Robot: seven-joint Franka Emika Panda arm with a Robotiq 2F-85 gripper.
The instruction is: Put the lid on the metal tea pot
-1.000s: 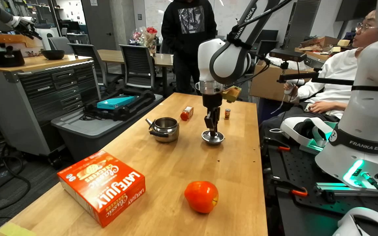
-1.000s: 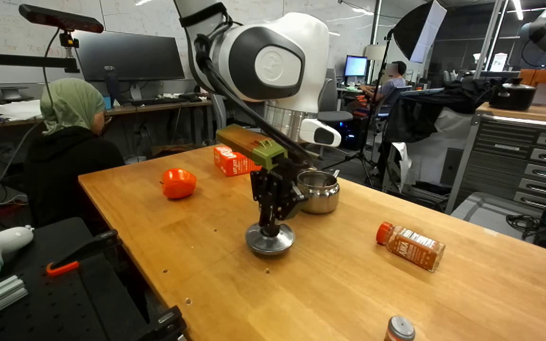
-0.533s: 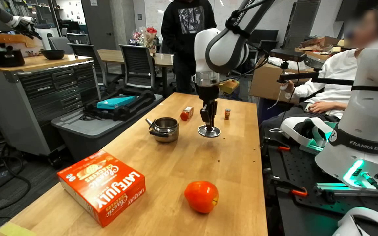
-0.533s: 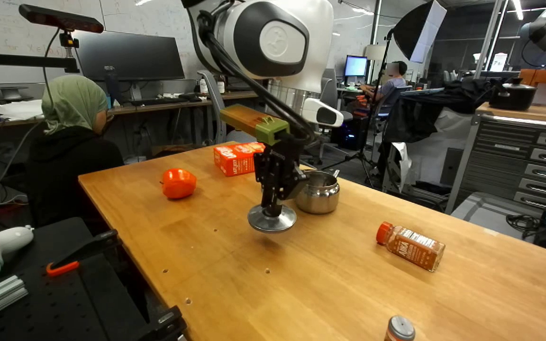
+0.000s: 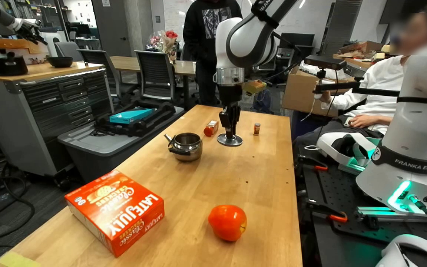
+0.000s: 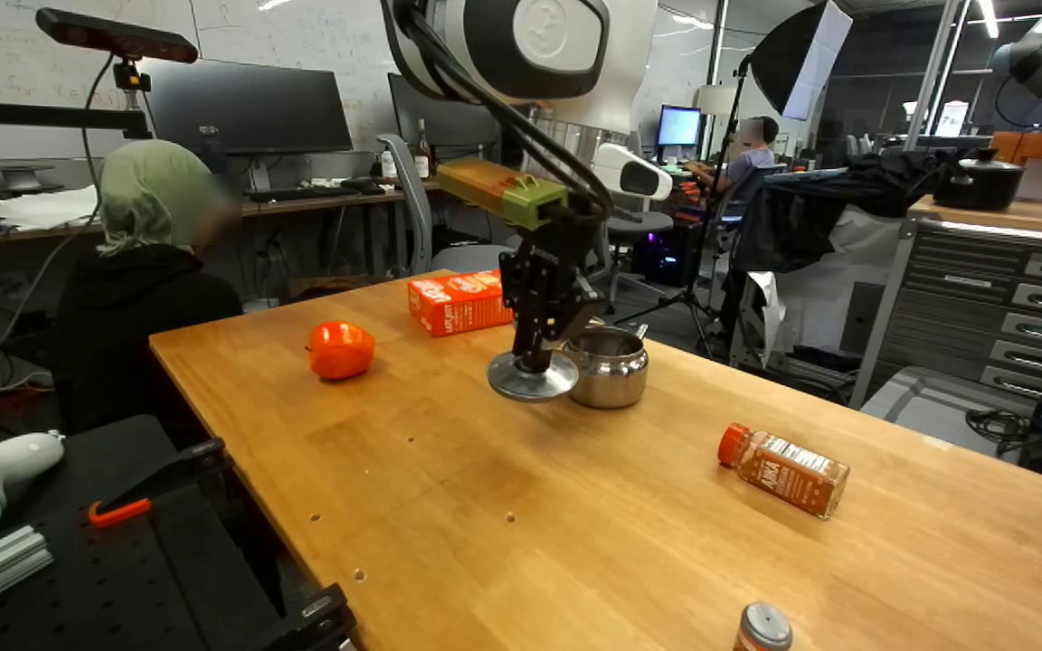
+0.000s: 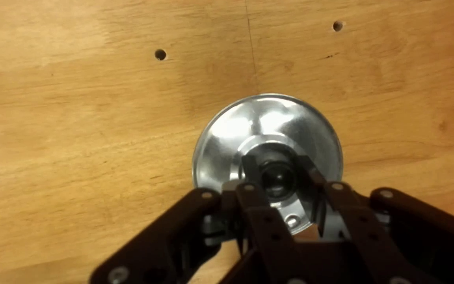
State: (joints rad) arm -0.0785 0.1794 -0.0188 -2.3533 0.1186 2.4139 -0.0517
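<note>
The lid (image 5: 229,140) is a round silvery disc with a black centre knob. My gripper (image 5: 231,129) is shut on that knob and holds the lid roughly level above the table. In the wrist view the lid (image 7: 227,142) lies under the fingers (image 7: 277,173), which are on both sides of the knob. The metal tea pot (image 5: 193,151) stands upright on the table with its top open. In an exterior view the lid (image 6: 521,387) is in front of and beside the pot (image 6: 616,378), partly overlapping its outline. The pot is not in the wrist view.
A red cracker box (image 5: 117,209) and a red-orange ball-like fruit (image 5: 228,222) lie on the wooden table (image 5: 269,207). A spice bottle (image 6: 788,470) lies on its side near the pot. A small jar (image 5: 257,129) stands farther off.
My gripper has lifted the lid off the table and raised it. It has also moved somewhat towards the pot's side. The pot and the other objects have not moved.
</note>
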